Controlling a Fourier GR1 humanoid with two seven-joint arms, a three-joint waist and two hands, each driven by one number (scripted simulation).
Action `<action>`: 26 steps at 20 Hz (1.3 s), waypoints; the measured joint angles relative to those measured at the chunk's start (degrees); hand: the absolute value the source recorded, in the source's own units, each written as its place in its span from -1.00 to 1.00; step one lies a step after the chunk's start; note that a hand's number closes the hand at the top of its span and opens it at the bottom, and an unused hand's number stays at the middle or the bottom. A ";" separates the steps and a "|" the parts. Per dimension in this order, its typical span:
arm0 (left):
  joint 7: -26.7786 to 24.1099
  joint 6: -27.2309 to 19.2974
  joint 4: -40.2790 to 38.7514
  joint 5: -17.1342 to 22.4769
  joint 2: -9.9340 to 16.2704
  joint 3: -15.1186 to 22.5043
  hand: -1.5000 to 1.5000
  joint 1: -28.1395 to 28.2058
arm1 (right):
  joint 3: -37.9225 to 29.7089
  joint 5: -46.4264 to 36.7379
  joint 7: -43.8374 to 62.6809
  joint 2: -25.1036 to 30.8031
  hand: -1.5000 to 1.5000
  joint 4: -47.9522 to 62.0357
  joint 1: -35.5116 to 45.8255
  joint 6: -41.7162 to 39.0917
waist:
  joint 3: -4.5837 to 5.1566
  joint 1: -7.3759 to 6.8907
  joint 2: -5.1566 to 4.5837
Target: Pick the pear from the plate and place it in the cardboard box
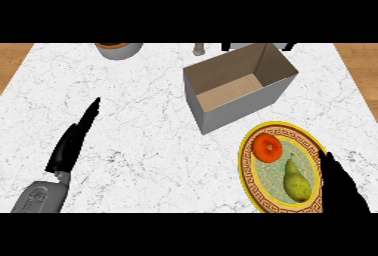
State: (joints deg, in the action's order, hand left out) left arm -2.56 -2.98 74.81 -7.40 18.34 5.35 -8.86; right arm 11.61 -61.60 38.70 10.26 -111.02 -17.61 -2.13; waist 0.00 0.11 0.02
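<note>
I am just starting: the pear point(296, 181) lies on the plate point(248, 165), beside the orange fruit point(268, 147), and nothing holds it yet. My right hand point(344, 189) is at the plate's right edge with straight fingers, holding nothing. My left hand point(74, 140) rests flat and straight, far off. The pear's long side runs up and down, its thin top toward the cardboard box point(238, 87). Next I should close round its fat part.
</note>
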 measured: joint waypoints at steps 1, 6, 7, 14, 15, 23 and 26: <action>-0.17 0.19 -0.07 -0.35 -0.46 -0.22 0.00 0.05 | -0.08 -0.18 -0.25 -0.07 -1.00 0.44 0.18 -0.13 | 0.00 0.00 0.00; 0.16 1.30 1.31 -1.87 -1.23 -1.54 0.00 1.34 | -1.70 -0.40 -1.01 -0.94 -1.00 3.83 2.04 0.33 | -0.01 -0.02 0.01; -0.80 1.54 0.50 -1.97 -1.42 -1.98 0.00 1.19 | -2.10 -0.32 -1.62 -1.22 -1.00 5.55 2.98 0.95 | 0.00 -0.02 0.00; -0.63 2.67 0.21 -3.73 -2.55 -3.55 0.00 0.75 | -3.29 0.69 -4.70 -2.77 -1.00 12.21 6.17 2.85 | 0.03 -0.04 0.01; -0.16 3.19 0.62 -3.83 -2.68 -3.78 0.00 0.78 | -3.37 0.65 -4.67 -2.97 -1.00 12.56 6.43 2.68 | 0.06 -0.03 0.03; 0.88 3.48 2.85 -6.17 -4.91 -4.29 0.00 1.77 | -4.67 1.16 -6.69 -4.08 -1.00 17.04 8.91 3.82 | 0.37 -0.03 0.26; -0.29 4.23 1.66 -6.09 -4.75 -5.37 0.00 1.32 | -4.57 1.33 -7.25 -4.88 1.00 18.61 9.86 4.45 | 0.59 -0.01 0.41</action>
State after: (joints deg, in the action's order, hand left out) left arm -2.86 1.25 76.47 -13.49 13.59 -0.02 -7.54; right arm 7.04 -60.28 31.46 5.37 -92.40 -7.75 2.31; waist 0.58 0.10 0.43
